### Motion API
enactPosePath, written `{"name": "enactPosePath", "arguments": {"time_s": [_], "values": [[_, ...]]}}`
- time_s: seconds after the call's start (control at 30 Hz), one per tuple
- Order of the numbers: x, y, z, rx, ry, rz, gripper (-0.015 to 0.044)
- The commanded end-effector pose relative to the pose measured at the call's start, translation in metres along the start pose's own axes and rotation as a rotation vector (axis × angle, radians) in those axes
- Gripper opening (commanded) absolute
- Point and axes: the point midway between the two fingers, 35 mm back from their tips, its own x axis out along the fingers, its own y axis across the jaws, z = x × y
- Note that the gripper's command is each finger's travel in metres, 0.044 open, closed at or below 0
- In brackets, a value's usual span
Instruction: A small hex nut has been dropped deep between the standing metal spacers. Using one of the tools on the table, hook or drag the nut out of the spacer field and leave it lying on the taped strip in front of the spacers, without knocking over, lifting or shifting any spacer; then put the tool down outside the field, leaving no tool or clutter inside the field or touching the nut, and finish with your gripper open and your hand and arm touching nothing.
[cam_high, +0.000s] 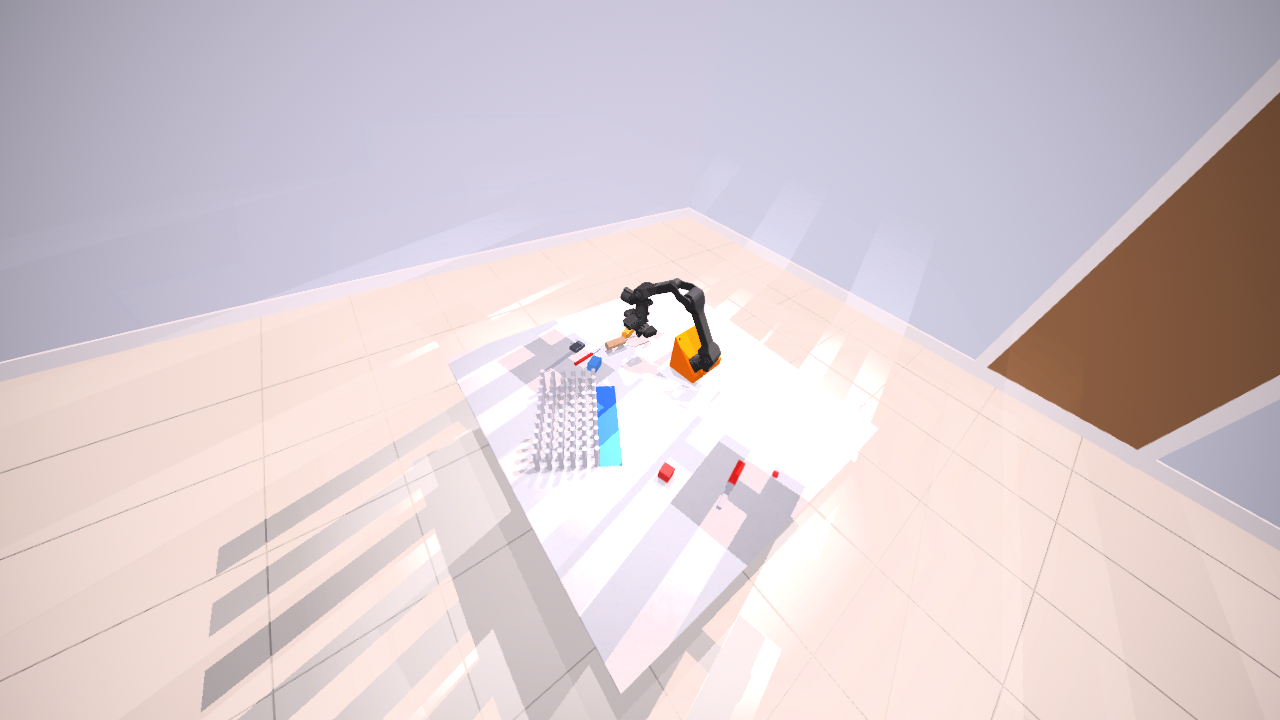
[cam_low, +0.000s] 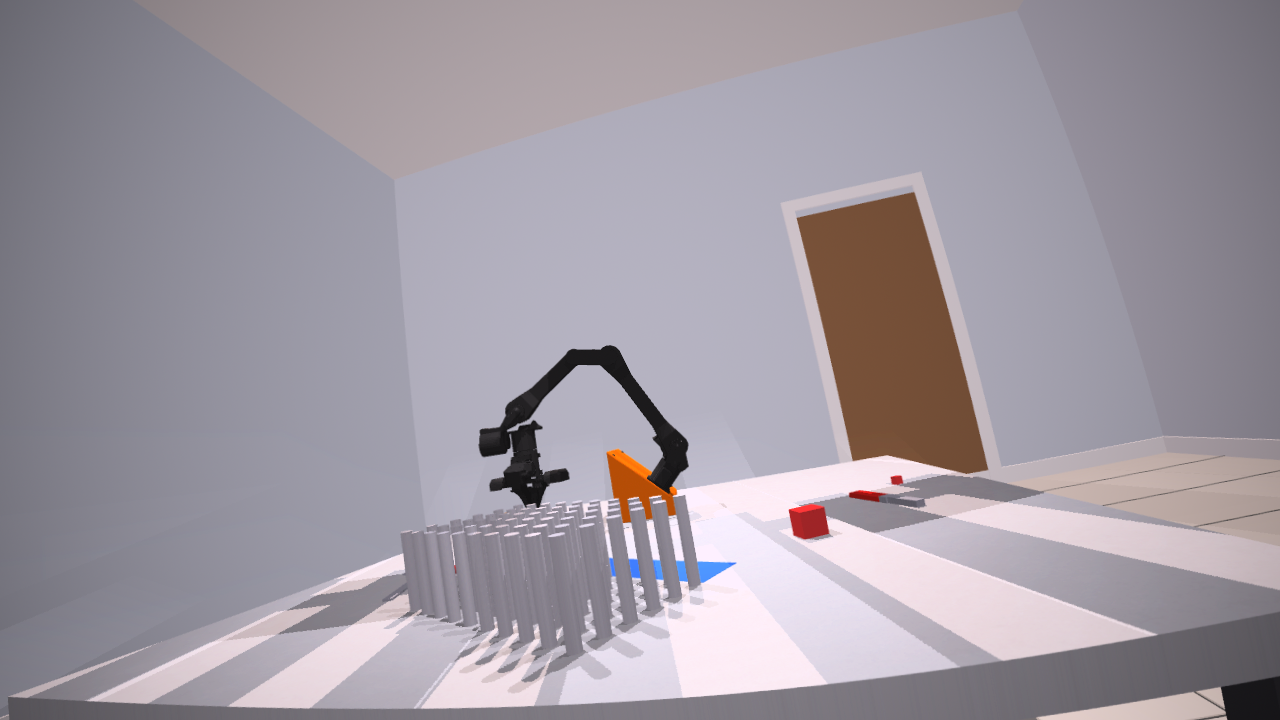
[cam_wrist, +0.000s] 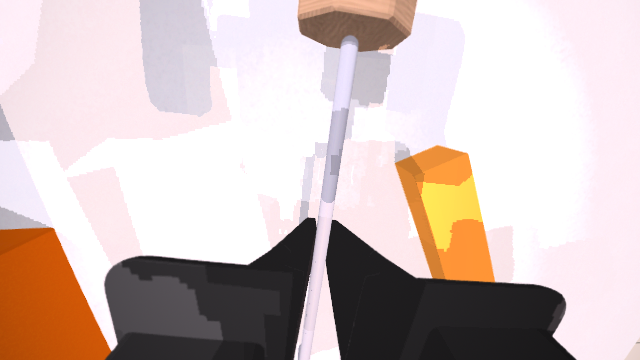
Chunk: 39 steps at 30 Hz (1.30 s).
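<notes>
Pincer (cam_wrist: 320, 235) clamped on thin grey metal rod (cam_wrist: 336, 135) of a wooden-handled hook tool.
Black fingers at the wrist view's lower centre pinch the rod, which runs up to its pale octagonal wooden handle (cam_wrist: 357, 21), cut off at the top edge. An orange block (cam_wrist: 450, 215) stands right of centre. Farther off, the exterior view's lower left shows upright grey metal spacers (cam_low: 537, 564) partly hiding the blue taped strip (cam_low: 707, 568); the nut cannot be made out.
</notes>
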Motion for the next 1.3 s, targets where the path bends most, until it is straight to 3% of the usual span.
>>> {"name": "enactPosePath", "arguments": {"time_s": [0.0, 0.8, 1.27], "values": [[0.01, 0.002, -0.001, 0.0, 0.001, 0.01, 0.0], [0.049, 0.006, -0.001, -0.009, 0.006, -0.009, 0.0], [0.05, 0.006, -0.001, -0.015, -0.003, -0.03, 0.0]]}}
